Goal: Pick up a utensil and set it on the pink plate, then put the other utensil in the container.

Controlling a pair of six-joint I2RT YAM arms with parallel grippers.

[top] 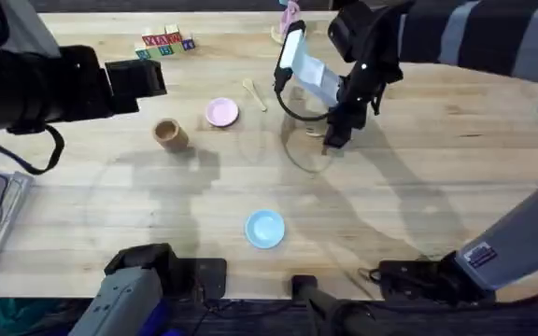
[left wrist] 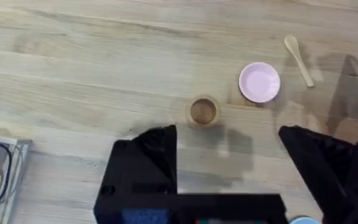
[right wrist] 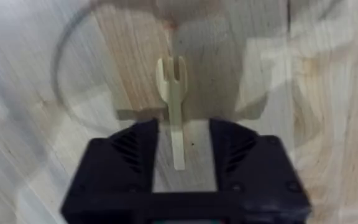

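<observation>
A: Start with the biggest thing. What's the table (top: pixel 418 196) like?

B: Light wood planks, running across the overhead view. The right arm reaches in from the lower right, rises high and bends down near the far middle of the table. The left arm hangs over the left side, dark and large under the camera.

A: And the right gripper (right wrist: pixel 182 149)?

B: It points down at the table. In its wrist view its two black fingers (right wrist: pixel 129 155) stand apart, with the fork's handle between them. I see a gap on each side of the handle, so the claw is open, not clamped.

A: The left gripper (left wrist: pixel 229 155)?

B: Spread wide, holding nothing, above the wood near the container.

A: Now the dishes.

B: The pink plate (top: pixel 221 113) lies left of the right gripper, toward the far side. The blue dish (top: pixel 265 229) sits well apart, near the front middle. The container (top: pixel 168 133), a tan cup standing upright, is just left of the pink plate and a little nearer the front.

A: The fork (right wrist: pixel 174 106)?

B: Flat on the table under the right gripper. Its long axis runs straight out from the gripper, tines pointing away, handle end between the fingers.

A: And the spoon (top: pixel 253 93)?

B: On the wood just right of the pink plate, not touching it. It lies slantwise, bowl toward the far left, handle toward the near right.
</observation>
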